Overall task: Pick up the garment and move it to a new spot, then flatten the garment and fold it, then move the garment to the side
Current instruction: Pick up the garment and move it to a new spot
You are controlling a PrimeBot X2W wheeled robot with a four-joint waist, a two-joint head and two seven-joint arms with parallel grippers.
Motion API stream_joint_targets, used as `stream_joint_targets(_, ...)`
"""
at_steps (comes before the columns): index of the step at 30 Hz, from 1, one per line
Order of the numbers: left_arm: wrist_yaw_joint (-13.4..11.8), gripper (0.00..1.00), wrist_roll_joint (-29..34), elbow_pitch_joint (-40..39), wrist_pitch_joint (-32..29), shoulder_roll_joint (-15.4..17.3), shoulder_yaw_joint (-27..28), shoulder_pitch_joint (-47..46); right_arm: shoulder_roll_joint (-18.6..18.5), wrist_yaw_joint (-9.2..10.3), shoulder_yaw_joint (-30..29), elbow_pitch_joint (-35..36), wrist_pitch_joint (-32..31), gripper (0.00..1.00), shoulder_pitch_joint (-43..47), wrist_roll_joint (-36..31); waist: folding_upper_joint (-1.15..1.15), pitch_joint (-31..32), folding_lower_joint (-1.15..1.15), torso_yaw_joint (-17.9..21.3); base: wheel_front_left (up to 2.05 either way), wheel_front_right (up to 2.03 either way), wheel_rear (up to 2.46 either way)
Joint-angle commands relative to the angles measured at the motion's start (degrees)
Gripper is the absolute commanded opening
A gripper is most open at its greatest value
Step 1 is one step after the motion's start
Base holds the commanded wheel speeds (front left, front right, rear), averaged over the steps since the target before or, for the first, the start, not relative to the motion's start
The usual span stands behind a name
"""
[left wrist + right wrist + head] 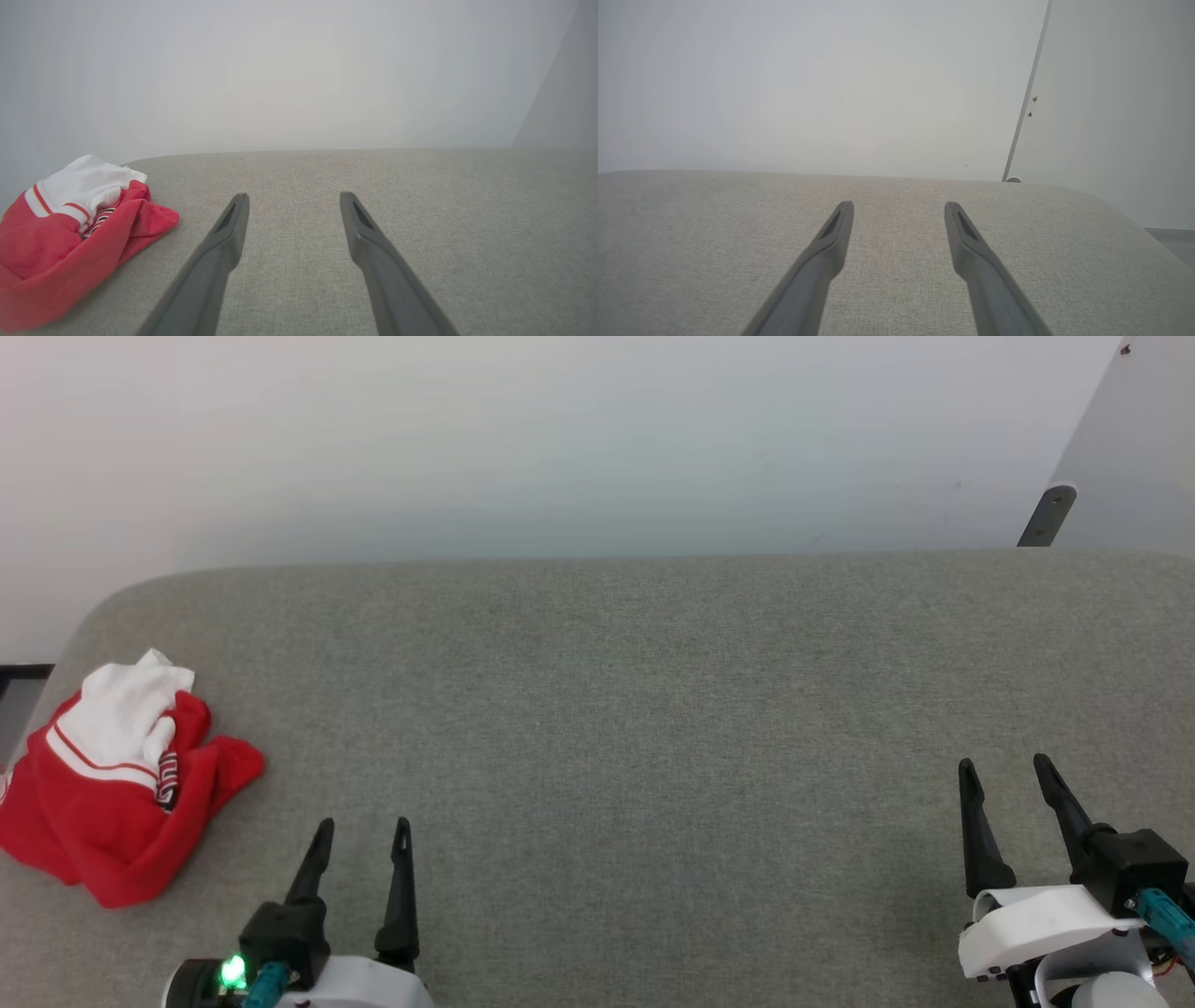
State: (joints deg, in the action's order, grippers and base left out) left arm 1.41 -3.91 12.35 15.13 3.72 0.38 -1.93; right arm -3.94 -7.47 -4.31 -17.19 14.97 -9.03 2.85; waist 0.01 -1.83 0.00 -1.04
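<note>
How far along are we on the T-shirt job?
Done: nothing visible. The red and white T-shirt lies crumpled at the left end of the grey fabric surface. In hand: nothing; the left gripper and right gripper are open and empty, the left one nearer the T-shirt. Left: pick up, move, flatten, fold, set aside.

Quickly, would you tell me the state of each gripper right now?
Left gripper: open, holding nothing.
Right gripper: open, holding nothing.
</note>
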Motion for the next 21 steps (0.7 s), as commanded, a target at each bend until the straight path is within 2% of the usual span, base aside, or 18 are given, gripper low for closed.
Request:
stream_joint_targets(1,0.16,1.00,0.45,0.22,0.03,-0.13,0.16,0.06,0.20,-0.04,-0.21,0.18,0.31,1.00,-0.20,0.18,-0.01,0.00,0.00,-0.05,0.00,0.00,0.00)
stream_joint_targets(6,0.76,1.00,0.42,0.49,0.04,-0.34,0.16,-0.34,0.27,-0.04,-0.75,0.23,0.30,1.00,-0.09,0.88,-0.01,0.03,0.00,-0.65,0.00,0.00,0.00)
stream_joint_targets(11,0.85,1.00,-0.24,0.56,0.03,-0.53,0.36,-0.77,0.39,-0.04,-0.46,1.10,0.30,1.00,0.34,1.92,-0.01,-0.06,0.00,-3.08,0.00,0.00,0.00)
stream_joint_targets(16,0.76,1.00,-0.66,0.72,0.03,-0.67,0.10,-0.19,0.47,-0.04,0.90,1.62,0.29,1.00,1.62,2.69,-0.01,0.78,0.00,-8.54,0.00,0.00,0.00)
stream_joint_targets(21,0.03,1.00,-1.26,0.95,0.03,-0.77,0.08,1.34,0.33,-0.04,2.62,1.03,0.22,1.00,2.64,3.14,-0.01,2.16,0.00,-16.34,0.00,0.00,0.00)
